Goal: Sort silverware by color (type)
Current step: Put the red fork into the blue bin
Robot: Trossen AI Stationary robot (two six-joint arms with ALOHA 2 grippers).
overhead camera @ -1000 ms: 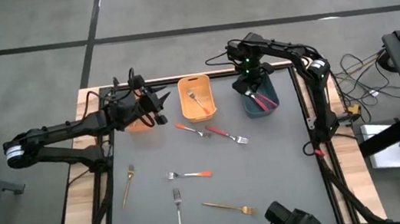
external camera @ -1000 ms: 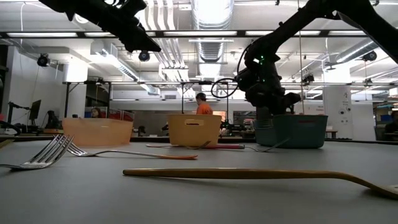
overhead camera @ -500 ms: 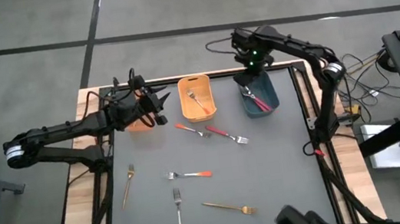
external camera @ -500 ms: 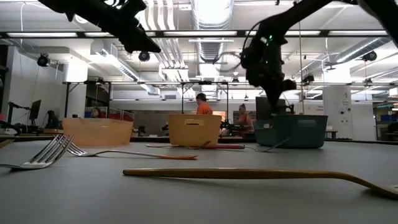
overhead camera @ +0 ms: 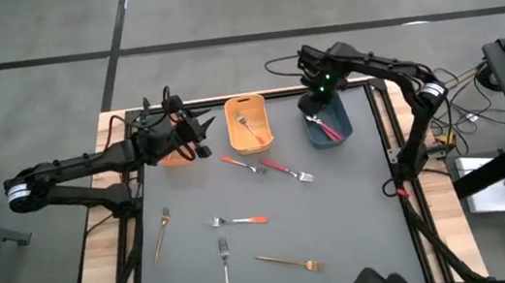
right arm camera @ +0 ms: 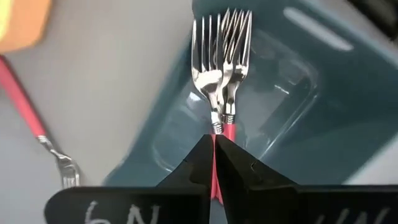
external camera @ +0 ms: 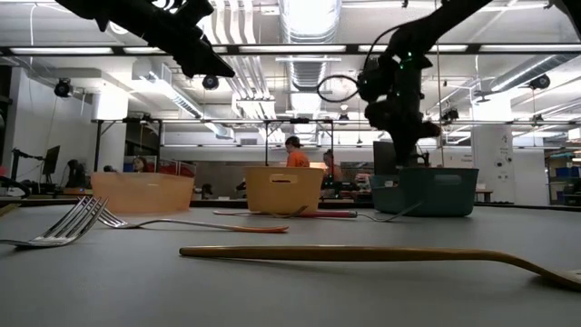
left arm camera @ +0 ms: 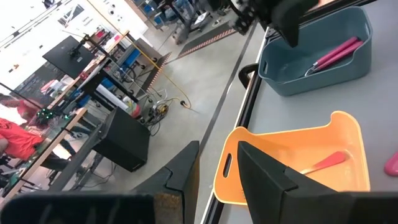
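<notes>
My right gripper hangs shut over the far left corner of the blue bin, touching nothing. Below it, two red-pink-handled forks lie side by side in that bin, slanting up its wall. My left gripper waits open above the table between the peach bin and the orange bin, which holds an orange-handled fork. Several forks lie flat on the grey mat: a red-pink one, orange ones, gold ones.
The three bins stand in a row along the mat's far edge. The loose forks are scattered over the mat's middle and near half, with bare mat on the right. A wooden rim frames the table. People show in the room behind in the low view.
My right gripper has risen a little and is still moving over the blue bin's far left corner. The red-pink forks stay lying in the bin. My left arm has kept still.
</notes>
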